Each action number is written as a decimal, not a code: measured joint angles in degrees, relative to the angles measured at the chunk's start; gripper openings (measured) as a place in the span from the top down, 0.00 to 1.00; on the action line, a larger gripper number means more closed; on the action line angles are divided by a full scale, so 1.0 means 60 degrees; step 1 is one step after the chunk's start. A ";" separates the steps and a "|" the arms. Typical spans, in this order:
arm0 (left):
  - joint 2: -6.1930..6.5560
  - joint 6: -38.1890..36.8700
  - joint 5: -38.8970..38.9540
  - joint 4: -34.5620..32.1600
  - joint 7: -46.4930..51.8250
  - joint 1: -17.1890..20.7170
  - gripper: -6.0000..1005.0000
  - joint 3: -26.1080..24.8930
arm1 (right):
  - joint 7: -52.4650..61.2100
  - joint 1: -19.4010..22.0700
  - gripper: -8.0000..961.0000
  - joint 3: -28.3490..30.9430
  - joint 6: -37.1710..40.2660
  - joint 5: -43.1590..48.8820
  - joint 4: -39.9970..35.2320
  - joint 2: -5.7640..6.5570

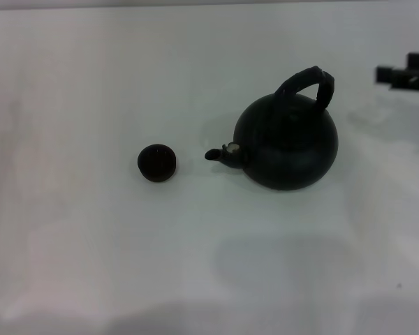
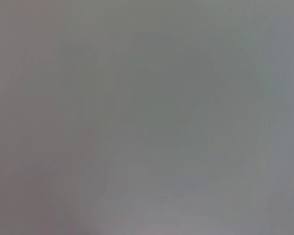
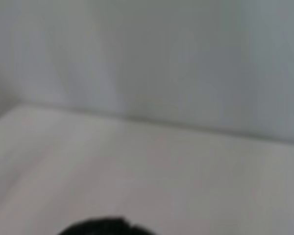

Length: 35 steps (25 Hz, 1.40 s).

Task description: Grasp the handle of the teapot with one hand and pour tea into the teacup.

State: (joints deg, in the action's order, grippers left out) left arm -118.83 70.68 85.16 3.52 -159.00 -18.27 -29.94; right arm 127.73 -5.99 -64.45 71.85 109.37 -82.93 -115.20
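Observation:
The matte-black teapot stands upright on the white table, right of centre in the head view, its short spout pointing left. Its arched handle rises over the top, leaning to the right. The tiny dark teacup stands on the table left of the spout, a short gap away. My right gripper enters at the far right edge, level with the handle and well apart from it; its black fingers stand apart and empty. The left gripper is out of view. A dark rounded shape sits at the edge of the right wrist view.
The white table stretches around both objects, with faint shadows near the front. The left wrist view shows only plain grey surface. The right wrist view shows the table's far edge against a pale wall.

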 joint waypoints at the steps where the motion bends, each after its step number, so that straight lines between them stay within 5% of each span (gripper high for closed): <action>1: 0.0001 0.0000 0.0001 -0.0001 0.0000 -0.0001 0.14 -0.0014 | -0.0395 0.0015 0.13 0.0364 0.0031 -0.0326 0.0331 -0.0006; 5: 0.0007 -0.0001 0.0009 0.0000 0.0000 -0.0005 0.14 -0.0029 | -0.2945 -0.0176 0.13 0.1539 -0.0015 -0.2907 0.2764 -0.0018; 10: 0.0013 -0.0002 0.0025 -0.0017 0.0000 -0.0061 0.14 -0.0058 | -0.8076 -0.1040 0.13 0.2489 0.1038 -0.8117 0.7781 -0.0001; 15: 0.0015 -0.0002 0.0025 -0.0016 0.0001 -0.0129 0.14 -0.0057 | -1.1870 -0.1882 0.13 0.2738 0.1701 -1.0630 1.0944 -0.0042; 22: 0.0015 -0.0002 -0.0009 -0.0015 -0.0011 -0.0199 0.14 0.0004 | -1.6512 -0.2759 0.13 0.2815 0.1105 -1.1508 1.3026 -0.0104; 35: 0.0041 -0.0034 -0.1700 -0.0126 -0.0078 -0.0475 0.14 0.0010 | -1.7075 -0.3006 0.13 0.2946 0.0053 -1.1768 1.3221 -0.0108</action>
State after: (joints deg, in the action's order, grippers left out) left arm -118.58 70.47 74.96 2.76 -159.46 -21.12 -29.88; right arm 25.28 -24.03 -46.78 72.17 38.76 -3.60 -115.85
